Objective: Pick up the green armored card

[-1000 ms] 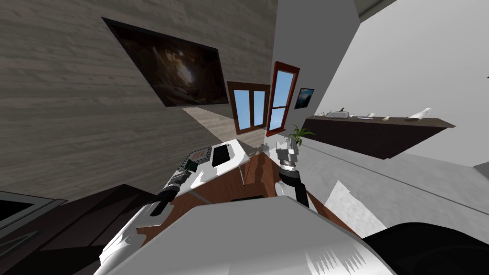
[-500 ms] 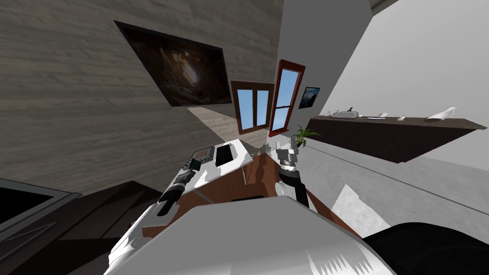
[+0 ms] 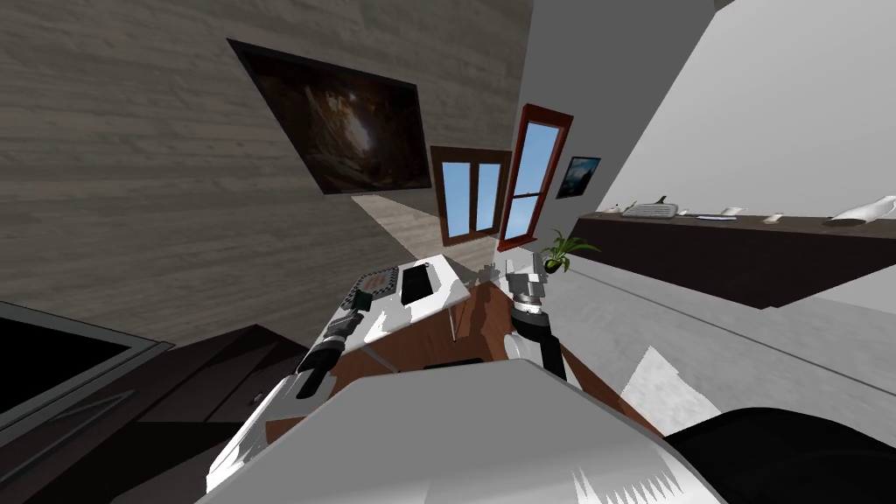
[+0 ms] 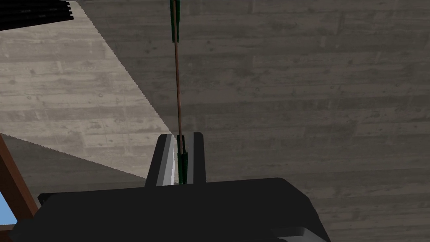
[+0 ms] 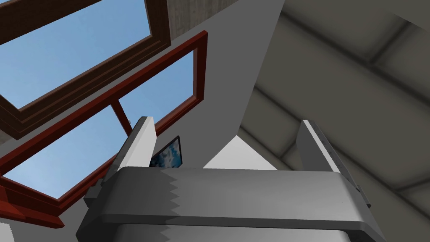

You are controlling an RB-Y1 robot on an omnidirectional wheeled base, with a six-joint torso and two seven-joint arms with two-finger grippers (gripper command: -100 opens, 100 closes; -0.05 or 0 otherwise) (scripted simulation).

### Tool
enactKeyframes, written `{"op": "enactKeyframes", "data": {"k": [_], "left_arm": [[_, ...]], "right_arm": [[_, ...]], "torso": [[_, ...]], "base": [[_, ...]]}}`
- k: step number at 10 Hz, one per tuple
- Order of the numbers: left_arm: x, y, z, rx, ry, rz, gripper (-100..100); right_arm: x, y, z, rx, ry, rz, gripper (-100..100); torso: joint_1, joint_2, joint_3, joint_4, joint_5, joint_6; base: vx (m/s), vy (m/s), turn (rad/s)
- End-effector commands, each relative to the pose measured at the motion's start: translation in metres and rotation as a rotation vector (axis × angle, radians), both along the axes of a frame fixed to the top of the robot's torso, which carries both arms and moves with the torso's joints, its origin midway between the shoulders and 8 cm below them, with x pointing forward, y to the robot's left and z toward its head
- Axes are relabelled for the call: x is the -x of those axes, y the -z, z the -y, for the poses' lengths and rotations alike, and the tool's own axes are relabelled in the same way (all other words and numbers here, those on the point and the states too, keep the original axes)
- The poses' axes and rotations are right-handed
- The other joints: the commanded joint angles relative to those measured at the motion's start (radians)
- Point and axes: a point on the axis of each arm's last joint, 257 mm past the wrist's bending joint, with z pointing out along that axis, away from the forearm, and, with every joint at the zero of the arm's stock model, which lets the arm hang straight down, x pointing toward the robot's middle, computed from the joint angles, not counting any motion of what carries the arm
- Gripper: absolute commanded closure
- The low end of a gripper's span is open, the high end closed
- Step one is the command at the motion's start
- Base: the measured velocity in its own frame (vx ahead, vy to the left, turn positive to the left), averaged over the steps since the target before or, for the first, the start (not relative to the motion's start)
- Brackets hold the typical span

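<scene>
My left gripper [image 4: 179, 136] is shut on the card [image 4: 177, 84]. In the left wrist view the card shows edge-on as a thin line, green at both ends and brown between, rising from between the fingers against a grey plank wall. The head view shows the card as a small dark green patch at the tip of my left gripper [image 3: 354, 303], at the near-left corner of a white table [image 3: 442, 296]. My right gripper [image 3: 525, 282] is raised beside the table's right side. The right wrist view shows that gripper [image 5: 226, 122] open and empty.
A dark rectangle [image 3: 416, 283] lies on the white table. A small potted plant [image 3: 562, 252] stands behind the right gripper. A long dark counter [image 3: 744, 258] with small white items runs along the right wall. A dark low cabinet [image 3: 184, 385] stands at my left.
The whole head view has slid rightward, so I have turned. The left gripper stays shut on the card; the right arm holds its pose.
</scene>
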Motion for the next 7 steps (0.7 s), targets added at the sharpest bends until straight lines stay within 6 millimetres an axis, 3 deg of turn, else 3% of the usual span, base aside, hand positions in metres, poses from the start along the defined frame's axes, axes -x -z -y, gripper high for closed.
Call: {"op": "enactKeyframes", "data": {"k": [1,2,4,6,7], "left_arm": [[-0.008,-0.021,0.007,-0.009,0.021,0.040,100],[0.006,-0.004,0.016,0.008,-0.013,0.002,100],[-0.002,-0.029,0.026,-0.003,0.011,0.051,100],[-0.002,-0.031,0.027,-0.005,0.011,0.052,100],[-0.003,-0.032,0.028,-0.005,0.013,0.056,0]], "right_arm": [[0.000,0.000,0.000,0.000,0.000,0.000,0],[0.000,0.000,0.000,0.000,0.000,0.000,0],[0.000,0.000,0.000,0.000,0.000,0.000,0],[0.000,0.000,0.000,0.000,0.000,0.000,0],[0.000,0.000,0.000,0.000,0.000,0.000,0]], "torso": [[0.000,0.000,0.000,0.000,0.000,0.000],[-0.002,0.001,0.000,0.000,-0.001,0.000],[0.002,0.000,0.000,0.000,0.001,-0.001],[-0.002,0.001,0.000,0.000,0.000,0.000],[-0.002,0.001,0.001,0.000,0.000,0.000]], "base": [[0.006,0.013,-0.006],[0.033,0.065,0.121],[0.027,0.054,0.050],[0.004,0.005,-0.010],[0.000,0.000,0.000]]}}
